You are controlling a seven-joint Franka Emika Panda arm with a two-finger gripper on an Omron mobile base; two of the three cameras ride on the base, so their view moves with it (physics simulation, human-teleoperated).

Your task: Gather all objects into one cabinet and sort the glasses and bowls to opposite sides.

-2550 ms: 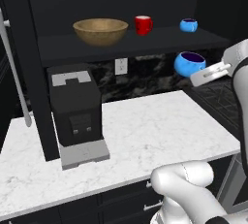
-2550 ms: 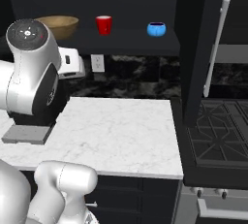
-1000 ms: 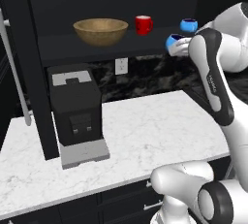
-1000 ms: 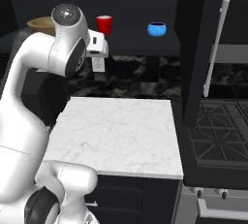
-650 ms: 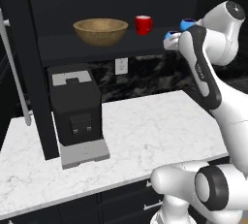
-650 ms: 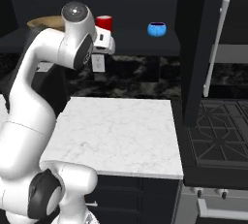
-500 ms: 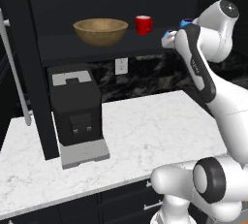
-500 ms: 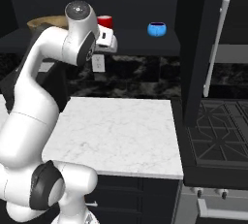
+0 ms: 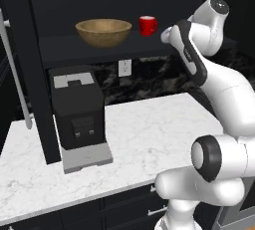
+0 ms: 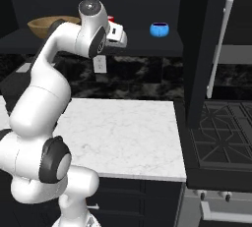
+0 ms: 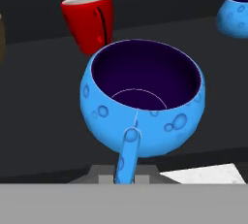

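In the hand view my gripper point(image 11: 125, 175) is shut on the handle of a bright-blue round vessel point(image 11: 145, 97) with a dark inside, held upright in front of the cabinet shelf point(image 11: 43, 97). The small red mug point(image 11: 89, 22) stands just behind it, and the second blue vessel point(image 11: 235, 14) sits on the shelf to the right. The wide tan wooden bowl point(image 9: 103, 31) stands at the shelf's left, with the red mug point(image 9: 147, 25) beside it. From the right base the gripper point(image 10: 119, 36) hangs at the shelf's front edge, between the bowl point(image 10: 43, 24) and the second blue vessel point(image 10: 159, 29).
A black coffee machine point(image 9: 79, 114) stands on the white marble counter point(image 9: 149, 134) under the shelf. The cabinet's tall door with its silver bar handle point(image 10: 219, 46) stands open to the right, and a second bar handle point(image 9: 15, 74) is at the left. A stove point(image 10: 221, 137) adjoins the counter.
The arm has lifted the blue vessel from below the shelf on the right up to shelf height and carried it left, close to the red mug.
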